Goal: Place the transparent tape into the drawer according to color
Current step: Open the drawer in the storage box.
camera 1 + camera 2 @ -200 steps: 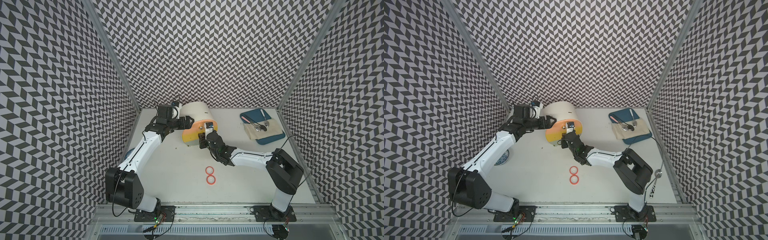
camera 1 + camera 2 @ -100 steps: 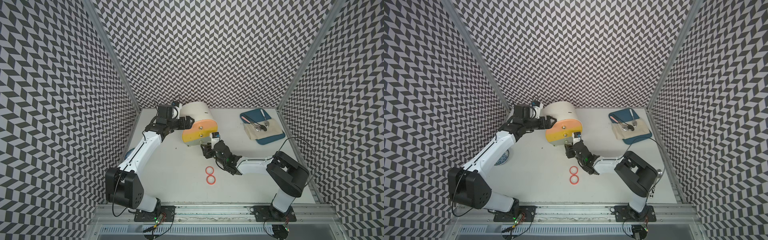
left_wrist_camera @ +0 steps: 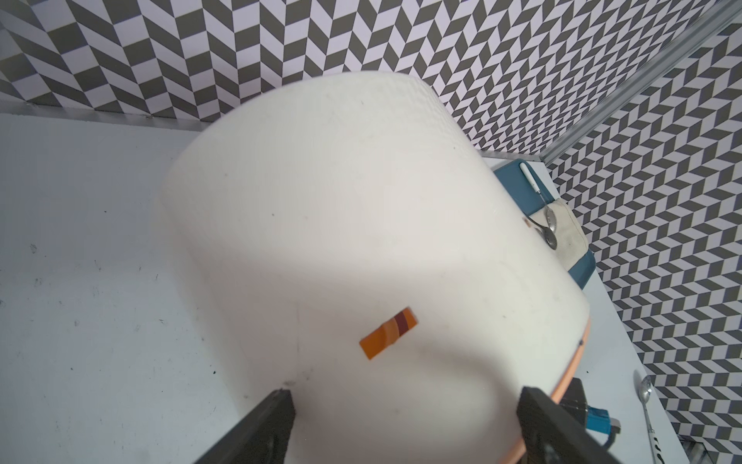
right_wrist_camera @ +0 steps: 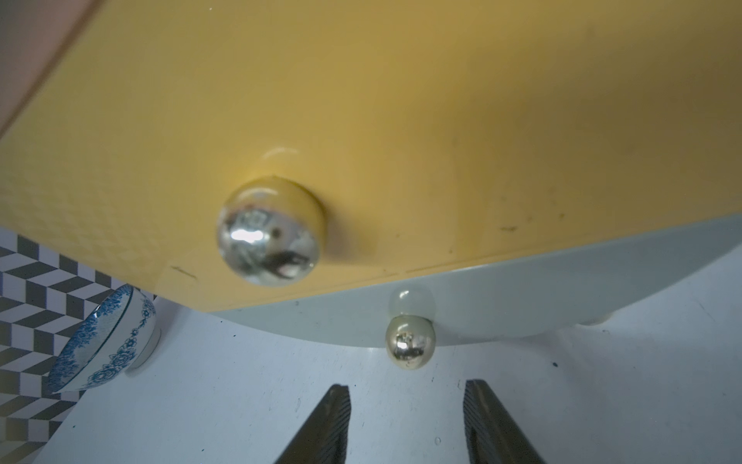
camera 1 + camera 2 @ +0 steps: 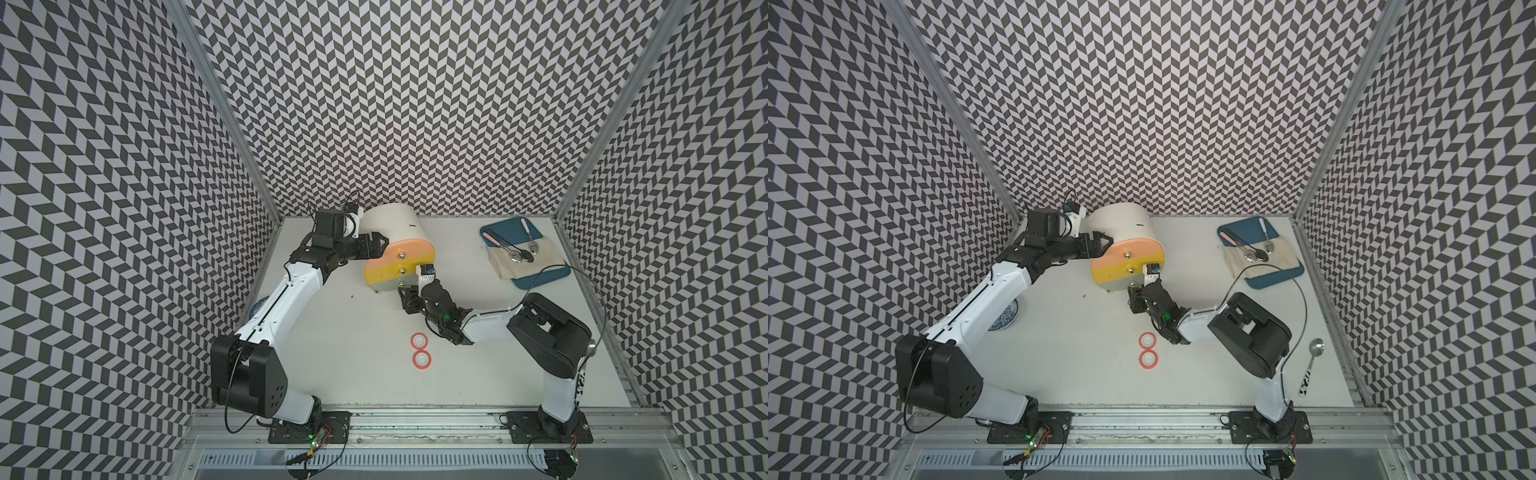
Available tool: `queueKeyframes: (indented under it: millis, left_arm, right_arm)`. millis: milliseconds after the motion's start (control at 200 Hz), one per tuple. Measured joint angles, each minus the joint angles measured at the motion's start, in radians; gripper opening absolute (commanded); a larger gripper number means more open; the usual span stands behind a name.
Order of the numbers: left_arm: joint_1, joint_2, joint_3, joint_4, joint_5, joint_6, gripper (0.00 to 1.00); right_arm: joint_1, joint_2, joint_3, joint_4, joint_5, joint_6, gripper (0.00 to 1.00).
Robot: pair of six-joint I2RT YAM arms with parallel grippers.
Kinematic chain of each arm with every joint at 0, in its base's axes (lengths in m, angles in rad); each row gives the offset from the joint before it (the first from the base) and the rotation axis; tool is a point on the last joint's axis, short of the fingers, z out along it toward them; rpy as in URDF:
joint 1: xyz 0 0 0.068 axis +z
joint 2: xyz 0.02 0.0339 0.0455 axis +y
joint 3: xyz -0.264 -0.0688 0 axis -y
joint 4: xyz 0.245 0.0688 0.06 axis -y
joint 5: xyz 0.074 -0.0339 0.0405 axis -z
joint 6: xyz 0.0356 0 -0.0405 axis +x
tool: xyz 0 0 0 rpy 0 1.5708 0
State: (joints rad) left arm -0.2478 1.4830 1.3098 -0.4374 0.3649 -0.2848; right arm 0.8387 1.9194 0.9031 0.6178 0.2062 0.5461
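Observation:
Two red-pink transparent tape rolls (image 5: pixel 419 340) (image 5: pixel 422 359) lie flat one behind the other on the table, in front of the cream cabinet (image 5: pixel 392 220). Its three drawers, peach (image 5: pixel 411 248), yellow (image 5: pixel 384 268) and grey-green (image 5: pixel 386 286), all sit pushed in. My right gripper (image 4: pixel 405 387) hovers low, just in front of the grey-green drawer's metal knob (image 4: pixel 410 345). It is open, with nothing between its fingers. My left gripper (image 3: pixel 405 395) is spread wide against the cabinet's rounded cream shell, on the cabinet's left in both top views (image 5: pixel 376 243).
A blue tray (image 5: pixel 500 232) with a cloth and spoons lies at the back right. A blue-patterned bowl (image 5: pixel 1005 320) sits under my left arm by the left wall. A loose spoon (image 5: pixel 1313 359) lies near the right edge.
My right gripper has pulled back and down from the cabinet's front to the bottom knob, and its jaws have widened. The left arm and the two rolls have not moved.

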Motion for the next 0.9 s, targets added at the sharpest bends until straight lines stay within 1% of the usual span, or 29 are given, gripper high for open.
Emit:
queueKeyframes:
  millis: [210, 436, 626, 801, 896]
  left_arm:
    - [0.0, 0.0, 0.0, 0.0, 0.001, 0.0, 0.91]
    - [0.003, 0.0, 0.0, -0.002, 0.006, 0.002, 0.91]
    - [0.006, 0.0, 0.0, -0.003, 0.012, 0.003, 0.91]
    - [0.006, 0.0, 0.0, -0.005, 0.015, 0.004, 0.91]
    - [0.006, 0.0, 0.0, -0.005, 0.015, 0.004, 0.91]
  right_arm:
    - [-0.005, 0.042, 0.054, 0.009, 0.0, 0.006, 0.46]
    - [-0.005, 0.069, 0.072, 0.004, -0.002, 0.021, 0.41]
    - [-0.006, 0.082, 0.079, 0.003, -0.001, 0.028, 0.34]
    - [-0.008, 0.098, 0.095, -0.004, -0.002, 0.038, 0.31]
    - [-0.009, 0.101, 0.097, -0.006, -0.002, 0.043, 0.25]
